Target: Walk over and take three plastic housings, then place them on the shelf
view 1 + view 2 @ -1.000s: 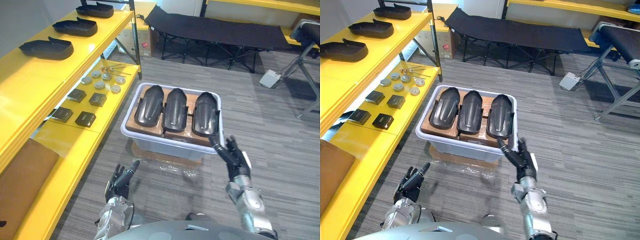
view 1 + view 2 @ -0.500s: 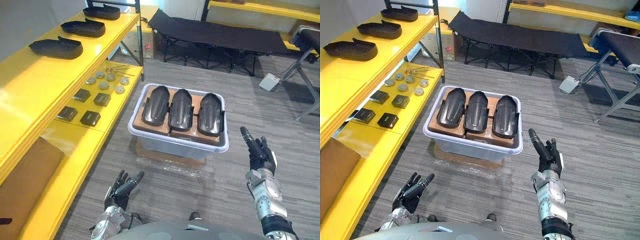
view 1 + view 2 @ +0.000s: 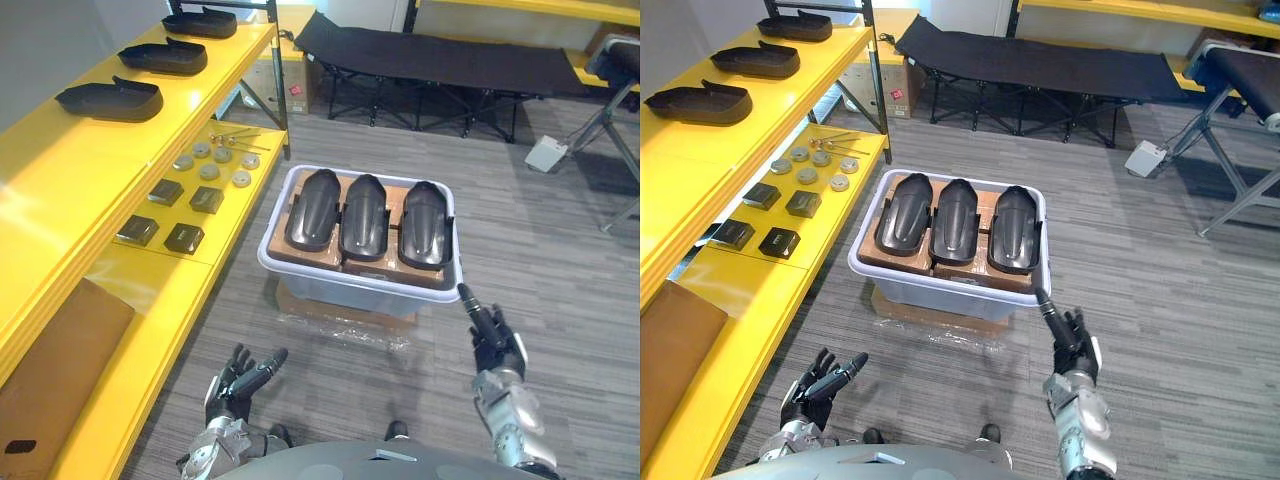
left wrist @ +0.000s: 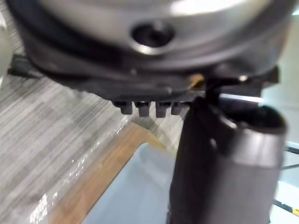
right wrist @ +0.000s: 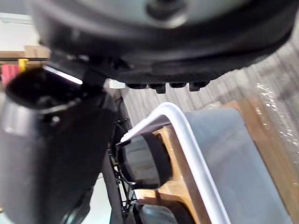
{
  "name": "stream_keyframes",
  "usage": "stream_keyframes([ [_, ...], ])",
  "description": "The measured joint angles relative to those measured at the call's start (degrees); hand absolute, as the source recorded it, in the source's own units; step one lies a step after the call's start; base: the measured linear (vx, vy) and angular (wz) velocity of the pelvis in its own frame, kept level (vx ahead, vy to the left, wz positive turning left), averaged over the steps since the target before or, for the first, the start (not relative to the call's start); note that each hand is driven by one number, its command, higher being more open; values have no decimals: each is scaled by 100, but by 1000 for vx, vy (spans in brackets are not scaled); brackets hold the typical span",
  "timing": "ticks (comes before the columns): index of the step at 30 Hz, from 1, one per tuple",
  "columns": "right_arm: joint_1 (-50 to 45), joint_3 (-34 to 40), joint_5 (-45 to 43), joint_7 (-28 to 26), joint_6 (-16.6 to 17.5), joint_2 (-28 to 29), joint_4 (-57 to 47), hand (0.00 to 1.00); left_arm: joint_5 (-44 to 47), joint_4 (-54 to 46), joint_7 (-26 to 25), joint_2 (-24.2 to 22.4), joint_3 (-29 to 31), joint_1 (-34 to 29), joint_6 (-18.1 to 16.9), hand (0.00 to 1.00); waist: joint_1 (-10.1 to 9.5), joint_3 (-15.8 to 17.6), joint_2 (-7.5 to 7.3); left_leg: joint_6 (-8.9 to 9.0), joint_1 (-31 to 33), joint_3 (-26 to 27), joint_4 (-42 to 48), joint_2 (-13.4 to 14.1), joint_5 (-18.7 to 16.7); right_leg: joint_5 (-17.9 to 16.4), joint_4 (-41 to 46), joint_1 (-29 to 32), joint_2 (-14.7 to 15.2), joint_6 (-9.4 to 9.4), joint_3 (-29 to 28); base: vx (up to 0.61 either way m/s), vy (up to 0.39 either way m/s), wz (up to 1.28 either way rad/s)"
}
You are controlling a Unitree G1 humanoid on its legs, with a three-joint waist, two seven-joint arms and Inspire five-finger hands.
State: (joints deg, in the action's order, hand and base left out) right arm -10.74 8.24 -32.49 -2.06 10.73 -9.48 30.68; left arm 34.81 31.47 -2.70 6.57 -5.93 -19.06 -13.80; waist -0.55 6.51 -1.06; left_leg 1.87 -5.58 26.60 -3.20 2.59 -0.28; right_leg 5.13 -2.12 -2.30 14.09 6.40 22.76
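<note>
Three black plastic housings (image 3: 364, 215) lie side by side on brown cardboard in a white bin (image 3: 350, 285) on the floor ahead. Three more black housings (image 3: 110, 99) rest on the top board of the yellow shelf (image 3: 60, 170) at the left. My left hand (image 3: 243, 375) hovers low before the bin, fingers straight, holding nothing. My right hand (image 3: 490, 328) is raised just off the bin's near right corner, fingers straight and empty. The right wrist view looks past my right hand (image 5: 51, 135) at the bin's rim (image 5: 187, 135) and two housings (image 5: 142, 161).
The lower shelf board holds small black boxes (image 3: 185, 237), round metal discs (image 3: 209, 171) and a brown sheet (image 3: 50, 360). A flat cardboard piece (image 3: 340, 305) lies under the bin. A black folding cot (image 3: 440, 60) stands behind, a grey box (image 3: 545, 153) at the right.
My right hand has dropped and come in toward the bin's near right corner. The left hand has barely moved. The camera has shifted slightly.
</note>
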Motion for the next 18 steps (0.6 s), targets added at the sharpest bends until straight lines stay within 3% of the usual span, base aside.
stream_keyframes([
  [3, -51, -38, -122, -108, 0, 101, 56, 100, -130, -250, -379, 0, 44, -73, -10, 100, 43, 26, 28, 46, 23, 55, 146, 63, -168, -153, 317, 124, 26, -166, 22, 19, -19, -13],
  [5, -55, -30, -270, -143, 27, 83, 63, 100, -476, -418, -440, -2, 141, -67, -9, 100, 36, 91, -64, 22, 50, 102, 587, 144, -498, -417, 1175, 333, 243, -137, 183, 8, 3, -14],
  [6, -44, 15, -449, -141, 121, 68, 63, 100, -637, -448, -412, 0, 126, -52, -2, 100, 51, 140, -65, -6, 114, 82, 925, 294, -717, -475, 2270, 718, 491, -205, 301, -45, 19, -1],
  [7, -41, 16, -509, -140, 162, 75, 63, 100, -637, -491, -387, 12, 127, -52, -3, 100, 66, 167, -106, -20, 114, 58, 1025, 304, -781, -451, 2722, 886, 615, -253, 294, -65, 46, 13],
  [9, -83, 12, -614, -126, 254, 101, 63, 100, -663, -514, -285, 63, 127, -51, 0, 100, 82, 255, -232, -71, -6, -42, 1237, 319, -942, -199, 3576, 1133, 829, -541, 51, -9, 76, 21],
  [10, -100, 11, -613, -122, 256, 113, 63, 100, -709, -512, -286, 69, 127, -66, 3, 100, 83, 287, -276, -84, -52, -70, 1271, 343, -982, -127, 3667, 1137, 843, -519, 6, 31, 74, 17],
  [12, -162, 5, -567, -121, 259, 224, 61, 100, -827, -508, -292, 79, 112, -130, 6, 100, 50, 350, -329, -82, -75, -111, 1466, 465, -1139, -440, 3540, 1190, 734, -462, -189, 55, 48, 8],
  [14, -205, 6, -349, -104, 267, 354, 54, 100, -821, -478, -323, 176, 89, -165, 26, 100, 43, 365, -379, -27, 42, -224, 1731, 626, -1312, -611, 2960, 1229, 432, -447, -447, 113, -11, 23],
  [16, -266, 12, -57, 85, 267, 362, 54, 100, -819, -488, -328, 276, -53, -147, 20, 100, 84, 390, -346, 77, 110, -510, 2006, 693, -1456, -471, 2536, 1221, 277, -227, -980, 144, -59, 59],
  [18, -321, 31, 79, 204, 267, 363, 50, 100, -789, -506, -335, 319, -58, -150, 10, 100, 69, 372, -374, 215, 103, -697, 2199, 723, -1553, -307, 2181, 995, 225, 11, -1026, 185, -155, 60],
])
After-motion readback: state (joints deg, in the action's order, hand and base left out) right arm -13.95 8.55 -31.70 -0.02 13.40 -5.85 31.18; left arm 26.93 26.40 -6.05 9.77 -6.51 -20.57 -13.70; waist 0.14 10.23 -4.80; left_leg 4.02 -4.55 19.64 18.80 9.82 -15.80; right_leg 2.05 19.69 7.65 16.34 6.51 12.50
